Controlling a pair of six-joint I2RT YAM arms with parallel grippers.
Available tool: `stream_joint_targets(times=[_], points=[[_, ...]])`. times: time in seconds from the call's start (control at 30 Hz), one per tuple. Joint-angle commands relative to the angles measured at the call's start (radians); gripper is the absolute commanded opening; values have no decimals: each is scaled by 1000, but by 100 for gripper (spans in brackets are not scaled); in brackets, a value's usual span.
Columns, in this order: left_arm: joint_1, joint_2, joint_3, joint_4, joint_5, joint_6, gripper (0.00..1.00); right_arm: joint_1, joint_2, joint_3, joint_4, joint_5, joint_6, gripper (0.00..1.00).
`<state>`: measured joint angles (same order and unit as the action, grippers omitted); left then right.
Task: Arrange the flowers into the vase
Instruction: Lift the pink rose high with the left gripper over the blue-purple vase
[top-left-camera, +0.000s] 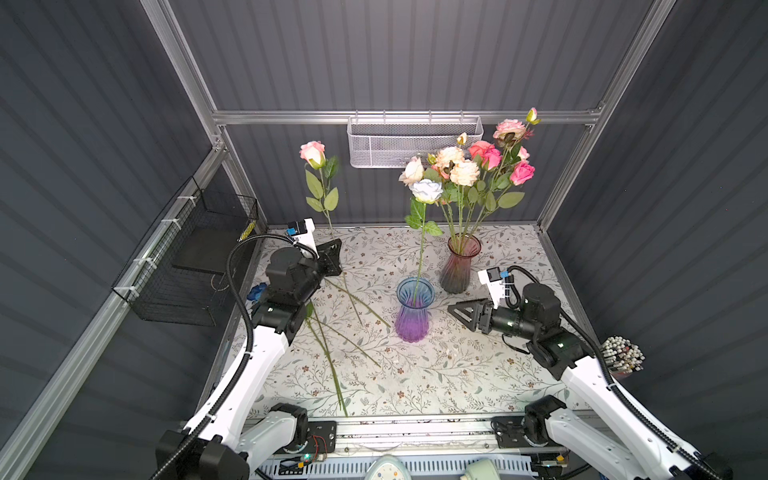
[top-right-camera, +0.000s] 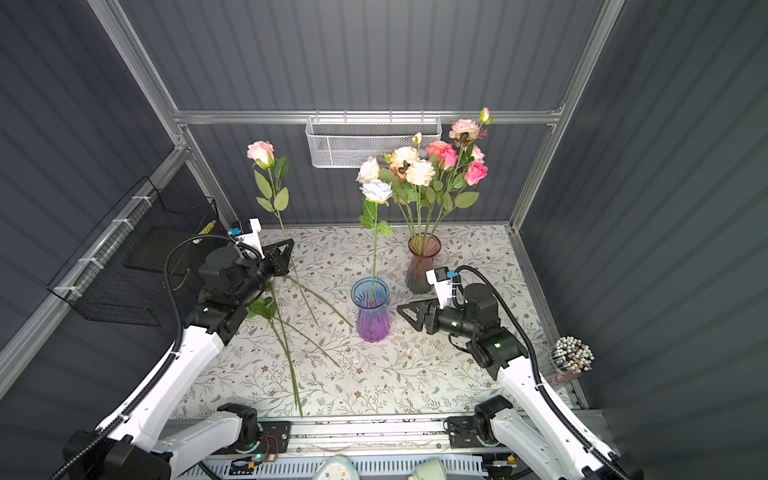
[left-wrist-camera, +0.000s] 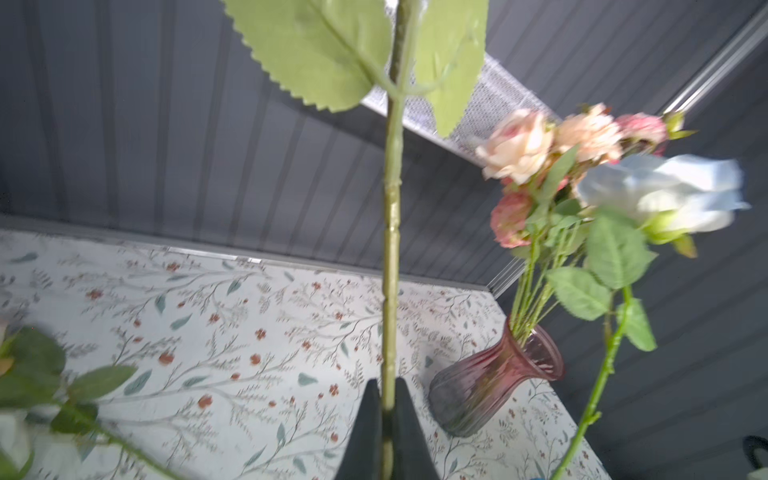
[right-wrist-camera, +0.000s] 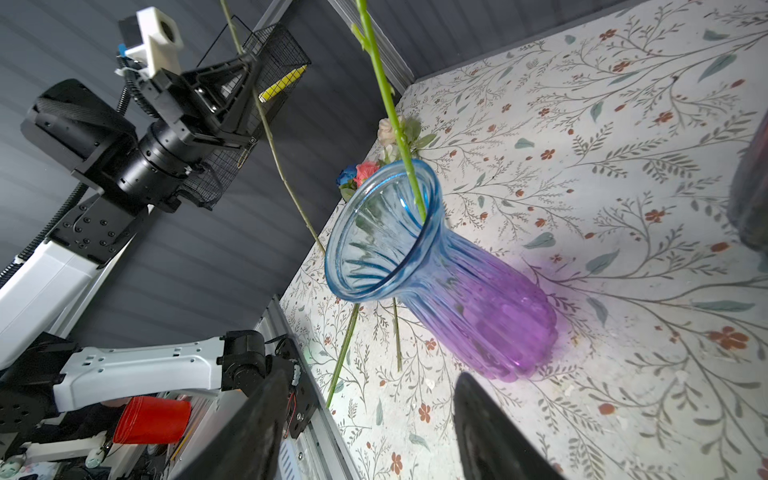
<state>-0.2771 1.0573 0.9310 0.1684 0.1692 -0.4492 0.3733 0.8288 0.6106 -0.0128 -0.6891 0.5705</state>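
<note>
Left end effector (left-wrist-camera: 387, 395): we see it pinching the stem of a pink rose (top-left-camera: 312, 153), held upright, well left of the blue vase (top-left-camera: 413, 309).
Right end effector (right-wrist-camera: 371, 375): spread, empty, just right of the blue vase.
White rose (top-left-camera: 426, 191): stands in the blue vase.
Loose flowers (right-wrist-camera: 365, 169): on the desk (top-left-camera: 457, 374), left of the blue vase.
</note>
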Motion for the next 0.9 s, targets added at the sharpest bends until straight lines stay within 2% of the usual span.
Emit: stream_joint_targets(times=[0.0, 0.2, 0.3, 0.37, 0.5, 0.73, 0.87], points=[[-33, -6, 29, 187, 68, 44, 0, 2, -17, -19, 93, 61, 40, 67], [-152, 27, 125, 170, 66, 138, 0, 3, -17, -20, 46, 218, 31, 75], [-157, 36, 143, 184, 84, 120, 0, 3, -17, -10, 10, 263, 25, 85], [-158, 34, 150, 185, 91, 116, 0, 2, -20, -8, -2, 296, 32, 98], [-161, 37, 180, 184, 107, 110, 0, 0, -26, -16, 14, 391, 69, 99], [-175, 68, 270, 196, 150, 92, 0, -2, -34, -28, 73, 388, 52, 98], [-240, 104, 302, 217, 145, 119, 0, -2, -48, -30, 77, 390, 48, 97]])
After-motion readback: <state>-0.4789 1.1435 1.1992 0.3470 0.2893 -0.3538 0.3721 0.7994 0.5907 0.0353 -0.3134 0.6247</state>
